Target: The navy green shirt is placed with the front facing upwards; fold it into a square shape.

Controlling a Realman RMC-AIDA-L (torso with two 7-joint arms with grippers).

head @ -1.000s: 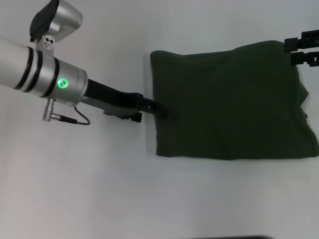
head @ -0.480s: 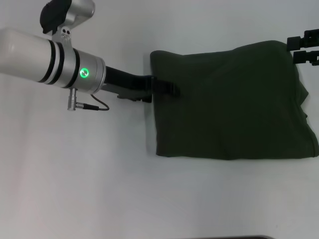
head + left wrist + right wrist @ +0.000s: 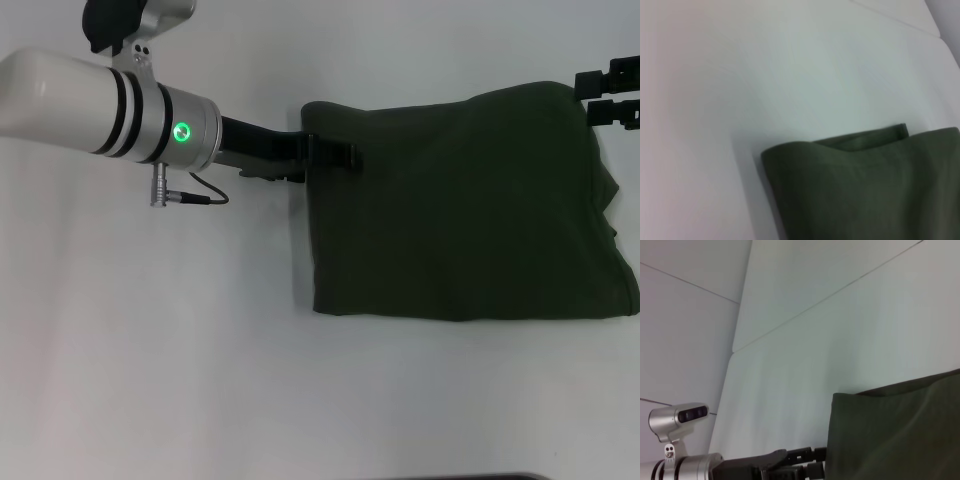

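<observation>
The navy green shirt [image 3: 460, 210] lies folded into a plain dark green rectangle on the white table, right of centre in the head view. My left gripper [image 3: 335, 155] reaches in from the left and sits over the shirt's left edge, close to its far left corner. At the shirt's far right corner my right gripper [image 3: 608, 95] stands open, its two black fingers apart beside the cloth. The left wrist view shows a folded corner of the shirt [image 3: 865, 190]. In the right wrist view the shirt [image 3: 895, 435] appears with the left gripper [image 3: 810, 460] at its edge.
The white table [image 3: 200, 350] spreads around the shirt, with bare surface to the left and along the near side. The silver left forearm [image 3: 110, 100] with a green light crosses the far left. A dark strip [image 3: 500, 476] marks the table's near edge.
My left arm has swung toward the far side, carrying its gripper from the middle of the shirt's left edge up near the far left corner. The shirt has kept its shape.
</observation>
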